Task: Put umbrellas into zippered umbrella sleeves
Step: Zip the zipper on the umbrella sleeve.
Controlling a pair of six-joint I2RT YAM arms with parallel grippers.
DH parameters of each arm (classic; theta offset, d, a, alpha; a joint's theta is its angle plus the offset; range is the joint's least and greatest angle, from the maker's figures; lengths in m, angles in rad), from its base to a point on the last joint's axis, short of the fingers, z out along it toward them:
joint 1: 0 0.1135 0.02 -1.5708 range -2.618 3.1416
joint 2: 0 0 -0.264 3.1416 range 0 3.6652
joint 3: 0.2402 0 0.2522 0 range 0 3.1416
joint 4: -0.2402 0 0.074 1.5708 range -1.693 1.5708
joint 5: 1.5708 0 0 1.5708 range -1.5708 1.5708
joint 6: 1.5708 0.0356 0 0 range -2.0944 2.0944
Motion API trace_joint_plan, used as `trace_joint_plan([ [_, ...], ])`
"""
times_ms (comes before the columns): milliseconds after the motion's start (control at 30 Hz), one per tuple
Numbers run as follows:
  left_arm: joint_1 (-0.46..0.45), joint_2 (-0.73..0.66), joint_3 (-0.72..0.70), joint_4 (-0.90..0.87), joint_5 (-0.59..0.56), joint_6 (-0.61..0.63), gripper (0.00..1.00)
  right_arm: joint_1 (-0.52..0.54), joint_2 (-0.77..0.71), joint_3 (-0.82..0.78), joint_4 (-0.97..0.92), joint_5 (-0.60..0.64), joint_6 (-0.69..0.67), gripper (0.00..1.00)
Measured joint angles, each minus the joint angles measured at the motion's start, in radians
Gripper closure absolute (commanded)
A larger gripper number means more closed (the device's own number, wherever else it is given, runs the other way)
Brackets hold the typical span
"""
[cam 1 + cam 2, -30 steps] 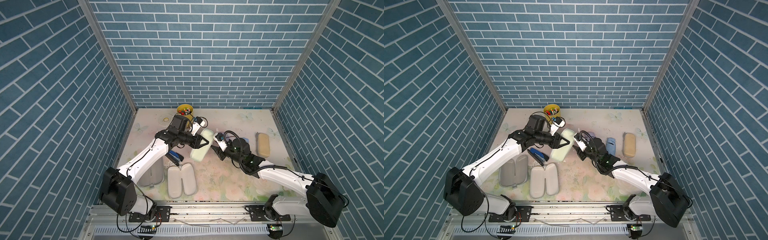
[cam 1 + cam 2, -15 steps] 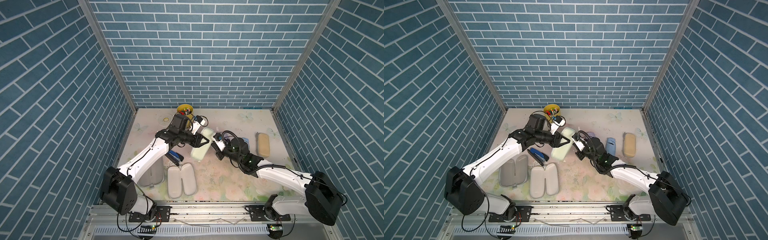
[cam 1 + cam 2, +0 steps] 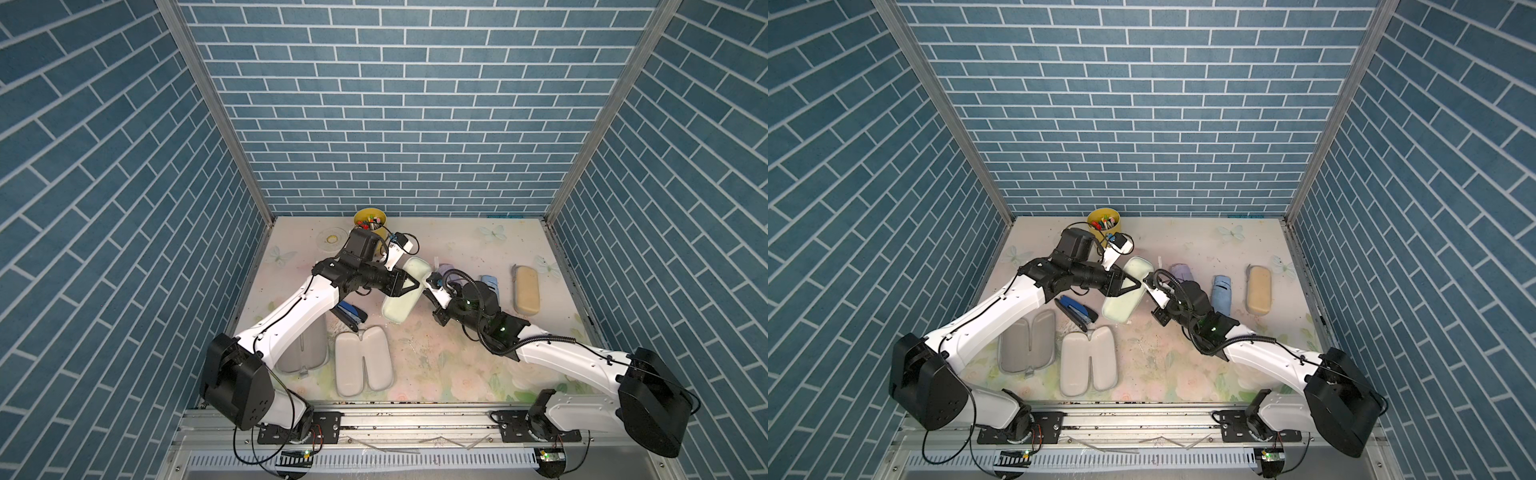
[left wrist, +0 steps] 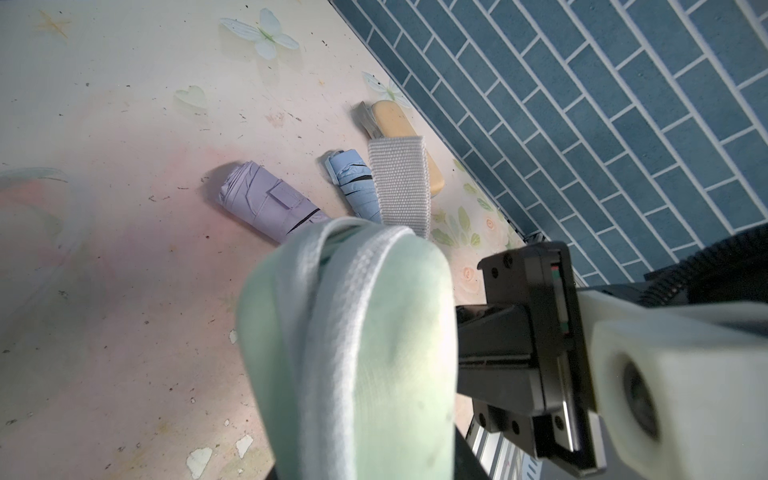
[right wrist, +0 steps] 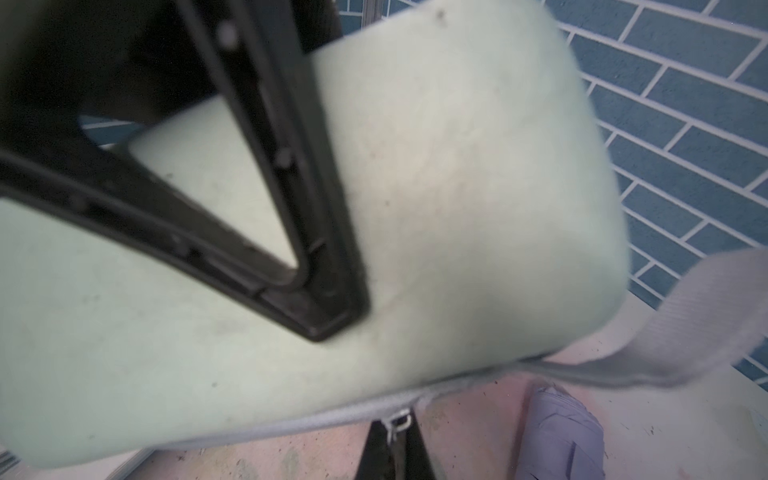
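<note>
My left gripper (image 3: 409, 285) (image 3: 1130, 286) is shut on the mint zippered umbrella sleeve (image 3: 405, 291) (image 3: 1124, 295) (image 4: 353, 353) (image 5: 436, 187) and holds it tilted above the mat. Its black finger (image 5: 291, 249) presses on the sleeve's side. The zip is parted at the end by the grey strap (image 4: 401, 187), and something darker green shows inside. My right gripper (image 5: 395, 451) (image 3: 1148, 284) is shut on the small metal zip pull (image 5: 395, 424) at the sleeve's edge. The lilac umbrella (image 3: 1181, 272) (image 4: 266, 201) and the light blue umbrella (image 3: 1221, 293) (image 4: 353, 183) lie on the mat behind.
A closed cream-tan sleeve (image 3: 527, 289) (image 3: 1258, 291) lies at the right. Two sleeves lie open, pale inside up, near the front left (image 3: 1088, 359) (image 3: 1025, 340). A dark blue stapler (image 3: 1077, 313) lies under my left arm. A yellow cup of pens (image 3: 1104, 220) stands at the back.
My right gripper has moved a little towards the mint sleeve and shut on its zip pull. My left gripper has kept the sleeve in the same place.
</note>
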Motion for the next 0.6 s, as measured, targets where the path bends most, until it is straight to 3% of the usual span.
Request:
trace_joint_plan([
  [300,0.007,0.036,0.030,-0.008,-0.011,-0.106,0.96,0.075,0.000,0.000,-0.068,0.017,-0.037,1.00],
  [600,0.103,0.082,0.030,0.075,-0.008,-0.298,0.99,0.172,0.039,0.018,-0.078,0.027,-0.032,1.00],
])
